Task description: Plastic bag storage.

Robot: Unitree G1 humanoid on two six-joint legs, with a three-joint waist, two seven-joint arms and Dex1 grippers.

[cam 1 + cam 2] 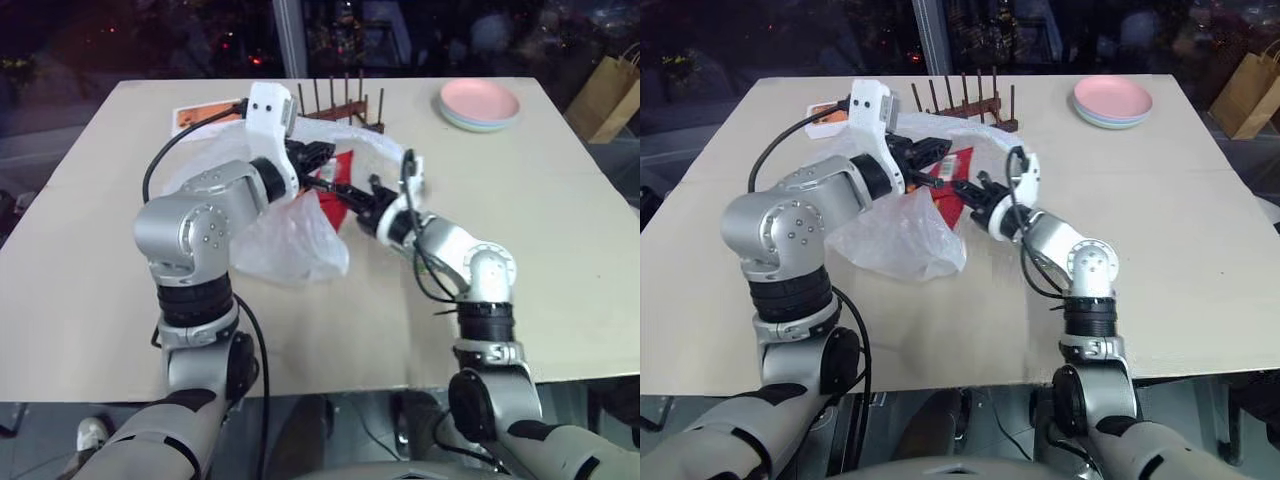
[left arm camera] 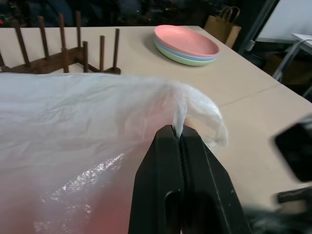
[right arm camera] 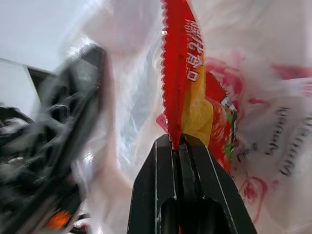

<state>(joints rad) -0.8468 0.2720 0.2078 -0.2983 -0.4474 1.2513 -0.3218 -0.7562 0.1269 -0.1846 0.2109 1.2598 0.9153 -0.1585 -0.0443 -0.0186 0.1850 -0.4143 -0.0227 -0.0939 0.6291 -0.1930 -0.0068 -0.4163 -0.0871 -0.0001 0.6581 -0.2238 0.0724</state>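
Note:
The plastic bag [image 1: 290, 245] is thin, translucent white and crinkly, and hangs above the middle of the table with its lower part resting on the top. My left gripper [image 2: 178, 130] is shut on a gathered edge of the bag [image 2: 87, 126]. Just to its right, my right gripper [image 3: 174, 141] is shut on the serrated edge of a shiny red snack packet [image 3: 180, 73], which stands upright against the bag's printed film [image 3: 273, 122]. In the head views the left gripper [image 1: 315, 155] and right gripper [image 1: 345, 195] sit close together, with the red packet [image 1: 338, 168] between them.
A dark wooden peg rack [image 1: 345, 105] stands just behind the bag. A stack of plates with a pink one on top [image 1: 478, 103] sits at the far right of the beige table [image 1: 560, 250]. An orange-printed card [image 1: 200, 115] lies far left. A brown paper bag [image 1: 608, 95] stands beyond the table.

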